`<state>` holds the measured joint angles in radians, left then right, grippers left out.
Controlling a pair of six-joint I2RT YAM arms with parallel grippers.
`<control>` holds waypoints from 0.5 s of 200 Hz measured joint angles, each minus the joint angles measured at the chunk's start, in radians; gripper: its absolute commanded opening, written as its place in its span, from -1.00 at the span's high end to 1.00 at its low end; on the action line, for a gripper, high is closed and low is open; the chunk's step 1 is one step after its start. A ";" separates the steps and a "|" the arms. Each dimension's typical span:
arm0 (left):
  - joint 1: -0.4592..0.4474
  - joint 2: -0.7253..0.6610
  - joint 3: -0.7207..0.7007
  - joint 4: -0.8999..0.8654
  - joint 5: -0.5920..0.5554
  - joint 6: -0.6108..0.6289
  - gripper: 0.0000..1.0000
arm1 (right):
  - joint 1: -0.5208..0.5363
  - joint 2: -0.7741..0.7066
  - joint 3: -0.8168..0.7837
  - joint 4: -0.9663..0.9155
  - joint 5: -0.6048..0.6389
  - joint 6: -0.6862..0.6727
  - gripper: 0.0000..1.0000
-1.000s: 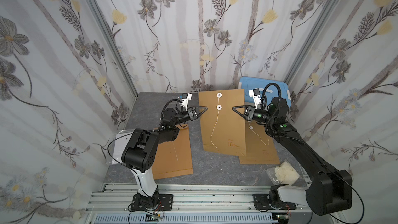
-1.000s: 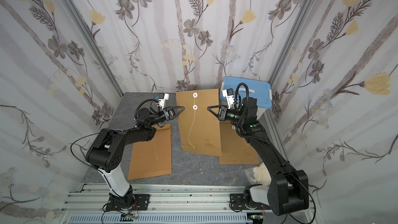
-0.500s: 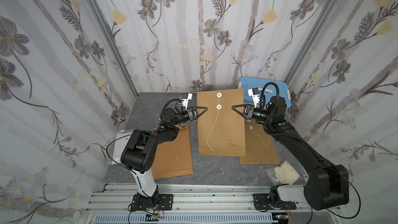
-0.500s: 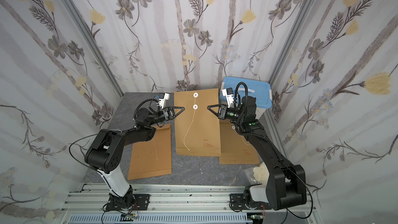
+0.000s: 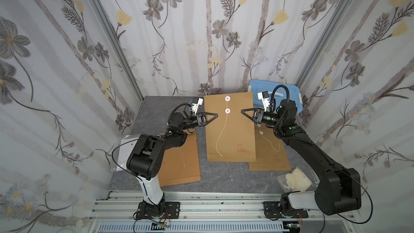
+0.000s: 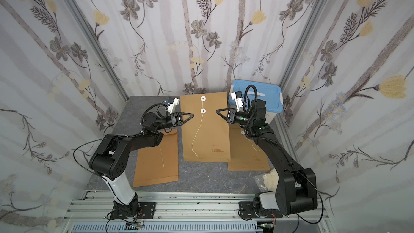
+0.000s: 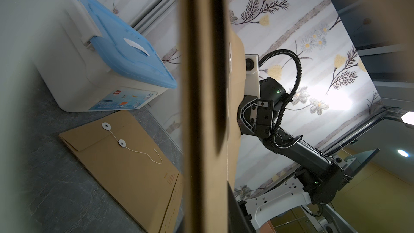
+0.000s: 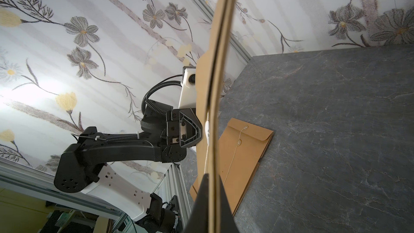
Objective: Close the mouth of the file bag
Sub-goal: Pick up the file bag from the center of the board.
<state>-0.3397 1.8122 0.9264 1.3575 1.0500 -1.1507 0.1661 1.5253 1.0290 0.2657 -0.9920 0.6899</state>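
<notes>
Paper file bag (image 5: 230,131) hangs raised over the grey table (image 5: 224,175) in both top views, broad face up, flap end far. At its left edge the left gripper (image 5: 216,115) pinches the paper, and at its right edge the right gripper (image 5: 242,110) does the same. Both sit level with the nearer white button (image 5: 227,110), jaws pressed together on the bag. A loose string (image 5: 220,135) trails from that button toward the near edge. A second ago the near edge slanted down to the right; now it runs almost level, and both grippers sit about where they were.

Left wrist view: the held bag's edge is a blurred brown band up close. Beyond it a second bag (image 7: 125,158) lies flat beside a blue-lidded box (image 7: 100,63).

Right wrist view: the held bag runs edge-on from the black finger (image 8: 199,216) clamped on it. A third bag (image 8: 251,153) lies on the table.
</notes>
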 measured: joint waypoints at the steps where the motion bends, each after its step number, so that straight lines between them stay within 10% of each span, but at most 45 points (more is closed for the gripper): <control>1: 0.000 0.000 0.000 0.000 0.000 0.000 0.61 | 0.000 0.001 0.000 0.000 0.000 0.000 1.00; 74: 0.003 0.003 0.003 -0.001 0.003 -0.007 0.67 | 0.000 0.003 0.002 -0.018 0.001 -0.030 1.00; 100: 0.009 0.003 0.003 0.000 0.000 -0.015 1.00 | 0.000 0.000 0.002 -0.035 0.001 -0.042 1.00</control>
<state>-0.3309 1.8149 0.9291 1.3571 1.0496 -1.1660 0.1661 1.5253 1.0309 0.2310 -0.9909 0.6476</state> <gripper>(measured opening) 0.070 0.049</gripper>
